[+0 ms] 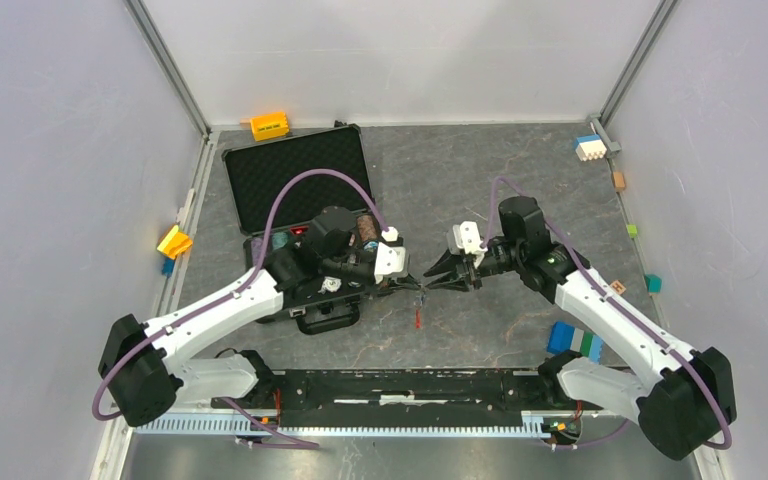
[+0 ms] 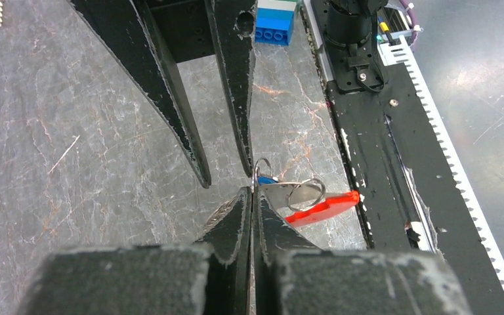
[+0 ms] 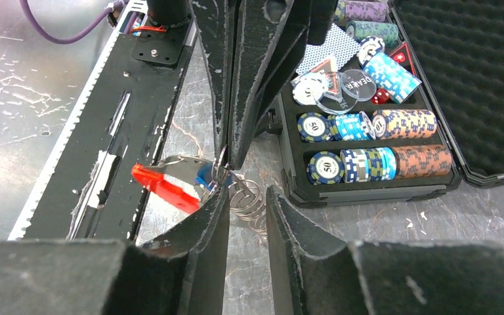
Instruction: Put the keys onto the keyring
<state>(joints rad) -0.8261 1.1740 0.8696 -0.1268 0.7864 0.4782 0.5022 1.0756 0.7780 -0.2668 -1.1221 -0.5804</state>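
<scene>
My left gripper (image 1: pixel 413 290) is shut on the keyring (image 2: pixel 305 192), pinching a thin silvery ring at its fingertips (image 2: pixel 252 191) well above the table. The ring's red strip (image 2: pixel 321 207) hangs toward the black rail; it also shows in the top view (image 1: pixel 418 318) and the right wrist view (image 3: pixel 165 187). A key with a blue head (image 2: pixel 268 180) sits at the pinched ring, also in the right wrist view (image 3: pixel 205 176). My right gripper (image 1: pixel 438 278) faces the left one tip to tip, mostly shut, with a coil of silvery rings (image 3: pixel 249 202) just beyond its gap.
An open black case (image 1: pixel 300 170) of poker chips (image 3: pixel 367 125) lies behind the left gripper. A blue, white and green block (image 1: pixel 575 341) lies by the right arm. Small coloured blocks (image 1: pixel 590 147) line the walls. The black rail (image 1: pixel 410 385) runs along the near edge.
</scene>
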